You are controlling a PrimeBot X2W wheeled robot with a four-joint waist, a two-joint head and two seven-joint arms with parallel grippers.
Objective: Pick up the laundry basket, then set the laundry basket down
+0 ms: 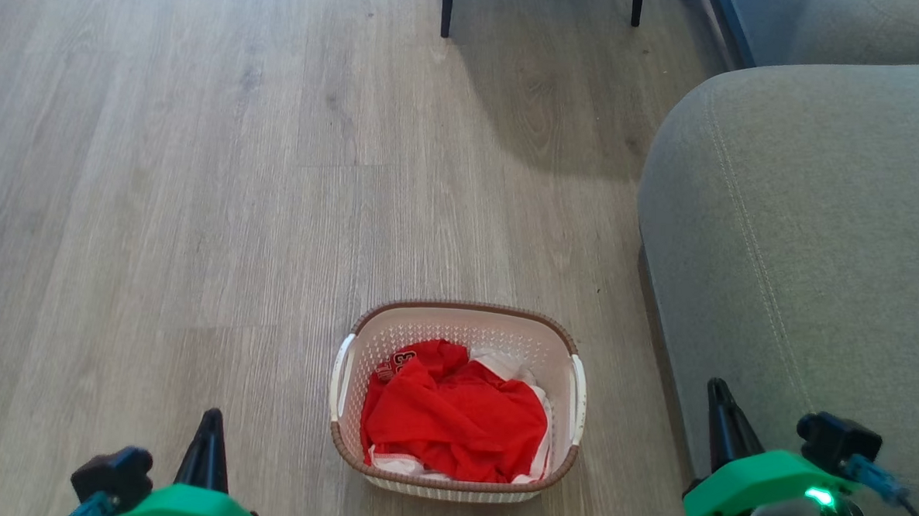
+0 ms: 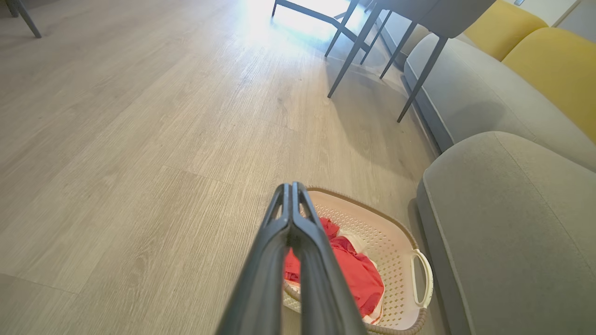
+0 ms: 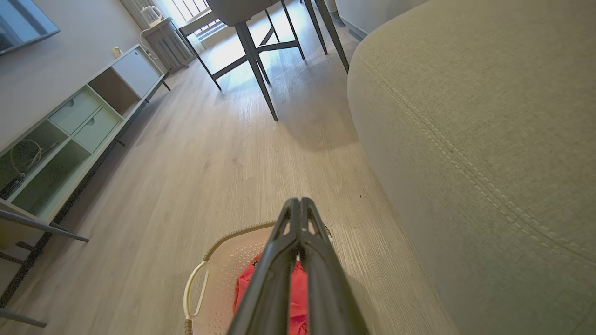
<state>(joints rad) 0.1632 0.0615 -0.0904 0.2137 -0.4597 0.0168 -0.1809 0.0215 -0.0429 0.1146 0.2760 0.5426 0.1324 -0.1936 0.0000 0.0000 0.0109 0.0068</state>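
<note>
- Position check: the laundry basket (image 1: 502,339) is sitting on the wood floor (image 1: 198,200), between the two arms and just beside the grey sofa (image 1: 802,226).
- Red clothes (image 1: 452,420) are lying heaped inside it, with a bit of white peeking out at the edges.
- Left gripper (image 1: 210,422) is hanging at the lower left of the head view, fingers pointing forward, off to the basket's left and apart from it.
- Its two dark fingers are pressing together tip to tip in the left wrist view, gripping nothing.
- Right gripper (image 1: 717,393) is hovering at the lower right, close by the sofa and apart from the basket's white right handle (image 1: 577,395).
- Its fingers are likewise pinching closed on empty air in the right wrist view, their tips lining up with the basket's brown rim.
- Dark chair legs (image 1: 446,9) are standing further out on the floor.
</note>
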